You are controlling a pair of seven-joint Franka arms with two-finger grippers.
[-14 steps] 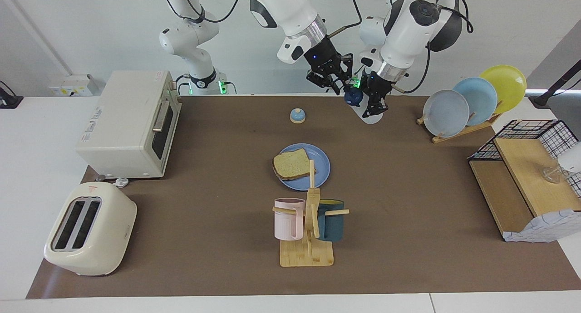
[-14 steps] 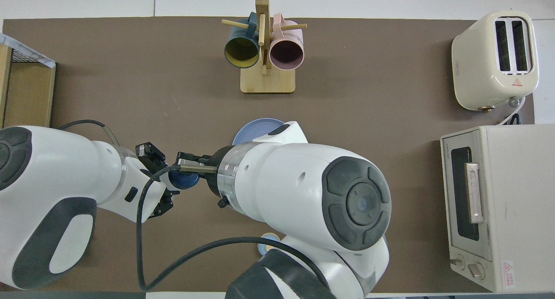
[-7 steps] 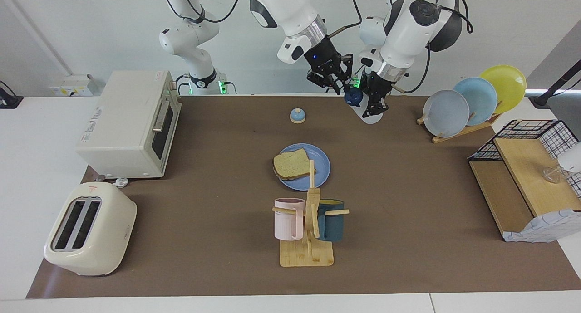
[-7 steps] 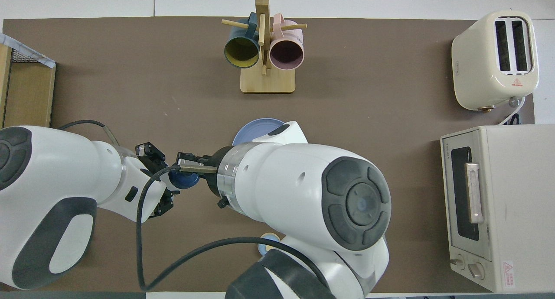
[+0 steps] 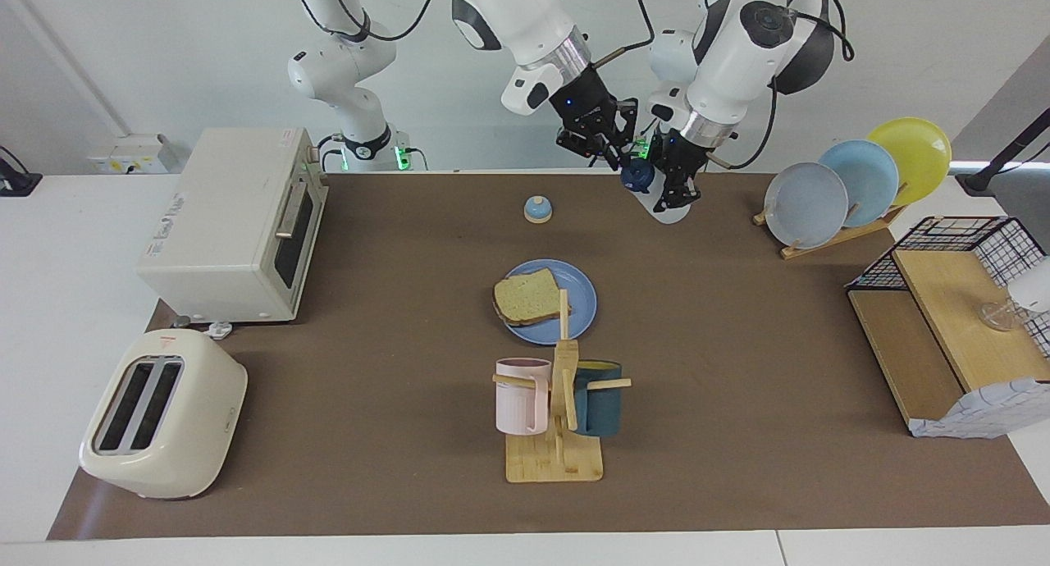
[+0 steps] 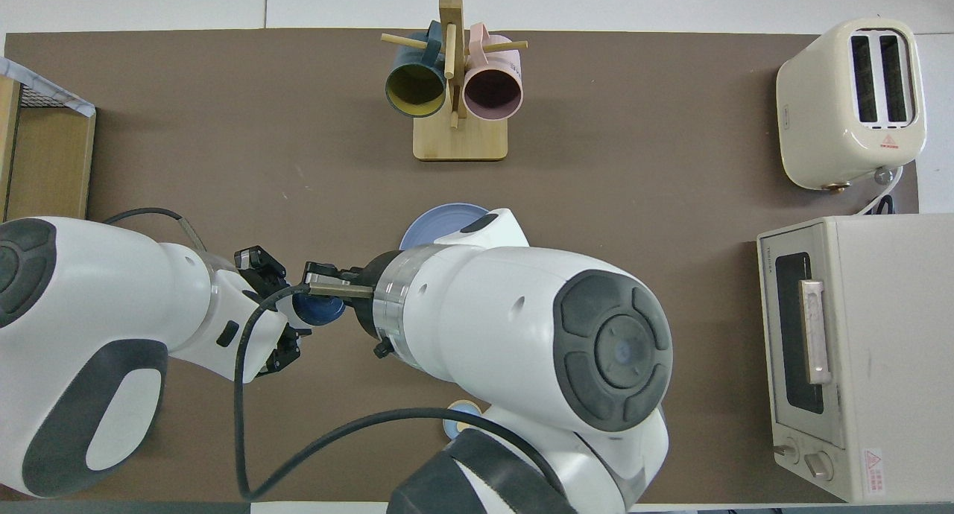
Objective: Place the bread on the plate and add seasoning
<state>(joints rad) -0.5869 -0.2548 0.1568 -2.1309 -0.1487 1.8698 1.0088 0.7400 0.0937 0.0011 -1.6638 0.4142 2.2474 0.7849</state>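
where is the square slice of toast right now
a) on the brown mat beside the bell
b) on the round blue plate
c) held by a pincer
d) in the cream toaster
b: the square tan slice of toast lies flat on the round medium-blue plate, overhanging one edge.

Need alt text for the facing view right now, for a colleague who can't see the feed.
The left gripper holds the seasoning bottle above the mat near the robots, while the right gripper is at its dark cap. The bread lies on the blue plate mid-table, beside a mug tree.
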